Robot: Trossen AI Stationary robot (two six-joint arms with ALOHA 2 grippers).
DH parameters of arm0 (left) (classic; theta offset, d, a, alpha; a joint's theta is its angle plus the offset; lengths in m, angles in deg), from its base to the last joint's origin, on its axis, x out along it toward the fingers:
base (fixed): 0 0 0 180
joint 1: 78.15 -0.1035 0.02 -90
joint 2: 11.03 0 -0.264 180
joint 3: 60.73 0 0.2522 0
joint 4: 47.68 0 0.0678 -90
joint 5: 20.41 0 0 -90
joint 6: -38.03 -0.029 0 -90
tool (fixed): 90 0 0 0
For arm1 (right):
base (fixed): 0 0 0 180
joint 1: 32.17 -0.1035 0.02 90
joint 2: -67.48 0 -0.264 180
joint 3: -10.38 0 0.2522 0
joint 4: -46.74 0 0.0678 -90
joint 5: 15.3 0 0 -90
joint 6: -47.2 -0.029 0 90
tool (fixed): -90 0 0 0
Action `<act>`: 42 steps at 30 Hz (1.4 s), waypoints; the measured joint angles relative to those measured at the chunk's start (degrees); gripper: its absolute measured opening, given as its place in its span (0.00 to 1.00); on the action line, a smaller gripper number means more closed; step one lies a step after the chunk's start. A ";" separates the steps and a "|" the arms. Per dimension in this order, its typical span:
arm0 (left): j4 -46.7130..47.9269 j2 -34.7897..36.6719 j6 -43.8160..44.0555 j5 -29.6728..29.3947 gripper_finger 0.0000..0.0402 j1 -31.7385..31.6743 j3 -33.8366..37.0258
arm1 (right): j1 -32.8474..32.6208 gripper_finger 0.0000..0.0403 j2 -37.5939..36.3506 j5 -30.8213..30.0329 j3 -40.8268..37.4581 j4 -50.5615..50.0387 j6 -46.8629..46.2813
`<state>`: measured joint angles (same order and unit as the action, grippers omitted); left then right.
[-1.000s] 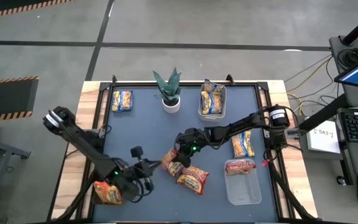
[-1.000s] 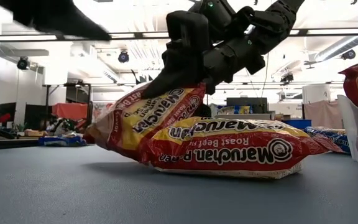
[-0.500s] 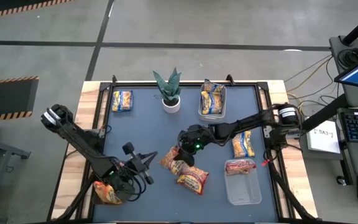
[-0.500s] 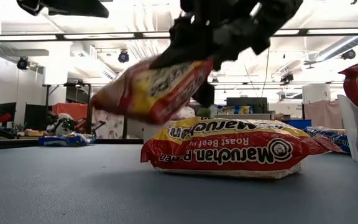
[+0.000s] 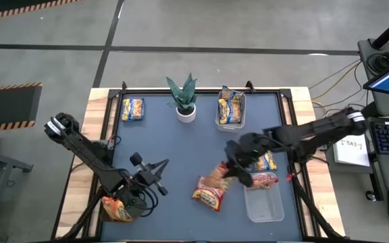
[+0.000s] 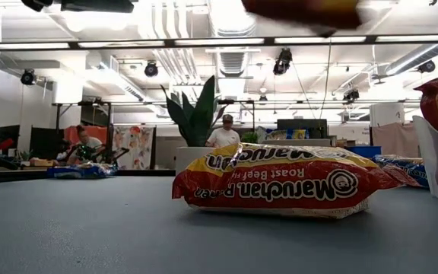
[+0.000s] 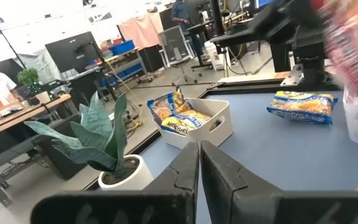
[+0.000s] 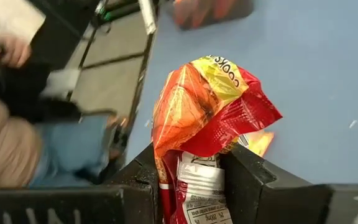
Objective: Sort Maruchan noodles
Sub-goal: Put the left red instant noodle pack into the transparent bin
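Note:
My right gripper (image 5: 235,169) is shut on a red-and-yellow Maruchan packet (image 8: 207,115), high above the table's middle; its blurred underside shows at the top of the low view (image 6: 303,9). A second red packet (image 5: 208,194) lies flat on the table just nearer, and it also shows in the low view (image 6: 280,183). My left gripper (image 7: 199,152) is shut and empty over the table's near left part (image 5: 158,167). A red packet (image 5: 117,209) lies by the left arm at the near left corner. My right gripper pinches the red packet between its two fingers (image 8: 247,177), across the wrapper near its seam (image 8: 197,177). The crumpled end (image 8: 219,81) sticks out past the fingertips. The packet is lifted clear of the table and of the packet below it.
A clear bin (image 5: 265,206) at the near right holds a red packet (image 5: 261,179). A yellow packet (image 5: 267,160) lies beside it. A far bin (image 5: 230,111) holds yellow packets. A potted plant (image 5: 183,98) and a yellow packet (image 5: 132,109) stand at the far side. People sit beyond the table.
My right gripper has lifted the red packet off the other red packet and carried it up and toward the table's right edge, nearer the near-right bin. The lower packet has stayed where it was.

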<state>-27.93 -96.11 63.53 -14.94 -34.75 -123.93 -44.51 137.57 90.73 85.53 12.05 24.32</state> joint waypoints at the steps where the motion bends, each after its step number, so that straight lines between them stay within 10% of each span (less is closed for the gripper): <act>1: -0.03 0.02 -0.07 0.00 0.00 0.00 -0.14 | -1.49 0.27 -1.43 -0.85 0.00 -1.85 -0.39; 17: 0.00 0.02 -1.27 0.02 0.00 -0.17 -0.47 | -24.71 0.27 -3.95 -14.70 0.02 -33.73 -7.18; 42: -0.01 0.00 -0.81 0.02 0.00 -0.55 -0.42 | -26.19 0.34 11.22 -16.68 -0.02 -38.80 -8.81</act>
<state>-27.94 -96.11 62.72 -14.92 -35.29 -124.36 -70.70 148.79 74.05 85.51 -26.75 15.51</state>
